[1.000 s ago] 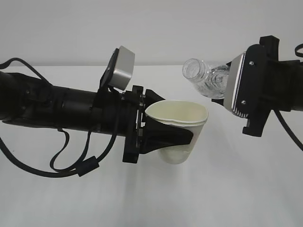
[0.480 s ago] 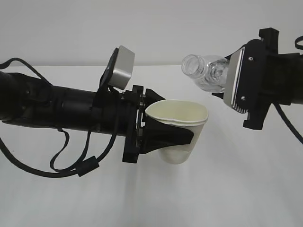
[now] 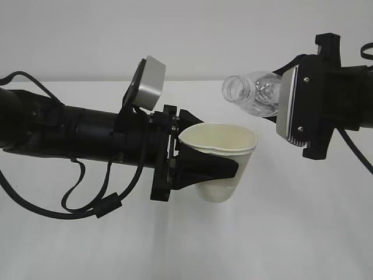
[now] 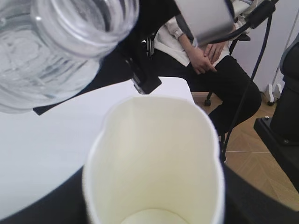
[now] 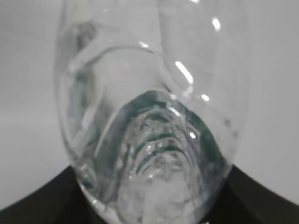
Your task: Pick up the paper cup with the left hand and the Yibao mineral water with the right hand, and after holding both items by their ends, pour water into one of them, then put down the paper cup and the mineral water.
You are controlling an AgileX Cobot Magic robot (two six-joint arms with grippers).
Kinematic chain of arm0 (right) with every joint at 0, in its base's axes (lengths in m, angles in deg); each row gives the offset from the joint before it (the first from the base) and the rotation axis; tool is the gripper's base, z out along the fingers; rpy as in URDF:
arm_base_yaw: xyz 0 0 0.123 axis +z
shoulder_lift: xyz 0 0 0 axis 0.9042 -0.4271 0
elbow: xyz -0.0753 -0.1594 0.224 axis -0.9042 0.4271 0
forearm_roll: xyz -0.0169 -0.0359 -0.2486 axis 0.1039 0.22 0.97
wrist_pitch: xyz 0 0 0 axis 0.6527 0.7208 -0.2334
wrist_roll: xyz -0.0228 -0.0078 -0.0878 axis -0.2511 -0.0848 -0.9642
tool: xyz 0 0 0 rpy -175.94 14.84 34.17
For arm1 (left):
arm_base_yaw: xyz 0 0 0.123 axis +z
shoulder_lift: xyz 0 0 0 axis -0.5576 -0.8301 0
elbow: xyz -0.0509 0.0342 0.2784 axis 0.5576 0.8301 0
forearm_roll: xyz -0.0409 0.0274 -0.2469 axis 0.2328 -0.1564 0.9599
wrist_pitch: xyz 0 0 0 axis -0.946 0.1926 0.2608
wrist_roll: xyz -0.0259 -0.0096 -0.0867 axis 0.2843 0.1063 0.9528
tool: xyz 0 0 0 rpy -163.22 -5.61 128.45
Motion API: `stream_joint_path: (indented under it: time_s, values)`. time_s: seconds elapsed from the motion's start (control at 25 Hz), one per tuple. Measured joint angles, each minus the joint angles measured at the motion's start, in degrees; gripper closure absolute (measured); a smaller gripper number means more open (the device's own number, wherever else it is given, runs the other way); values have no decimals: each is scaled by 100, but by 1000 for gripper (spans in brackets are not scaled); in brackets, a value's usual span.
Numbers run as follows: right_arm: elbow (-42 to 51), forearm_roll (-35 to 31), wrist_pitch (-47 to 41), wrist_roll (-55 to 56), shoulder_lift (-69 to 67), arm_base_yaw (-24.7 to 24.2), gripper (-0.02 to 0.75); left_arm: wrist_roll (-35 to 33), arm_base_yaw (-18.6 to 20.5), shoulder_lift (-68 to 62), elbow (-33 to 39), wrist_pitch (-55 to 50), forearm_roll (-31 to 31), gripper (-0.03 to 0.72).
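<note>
Over the last second the bottle (image 3: 252,93) has tipped further toward the cup (image 3: 218,160), and its open mouth is now above and just right of the cup's rim without touching it. The cup and the arm holding it have not moved. That reads as the pour still going on, the bottle being tipped further, so what is left is probably to finish pouring and set both things down on the table (image 3: 291,233). The left gripper (image 3: 224,170) is closed on the cup's side, squeezing the rim out of round, and holds it upright in the air above the table. The right gripper (image 3: 278,105) is clamped round the bottle's body, also well off the table. The left wrist view looks down into the cup (image 4: 154,163); whether water lies at the bottom cannot be told. No stream shows between mouth and cup. In the right wrist view the bottle (image 5: 149,121) fills the frame and only a dark green tinge of a label shows through the plastic; no brand name or writing can be read anywhere
</note>
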Motion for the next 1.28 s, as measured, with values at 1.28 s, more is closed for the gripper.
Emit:
stream_joint_path:
  time_s: [1.28]
  values:
    - [0,0,-12,-1230,0,0,293,0,0,0,0,100,0,295]
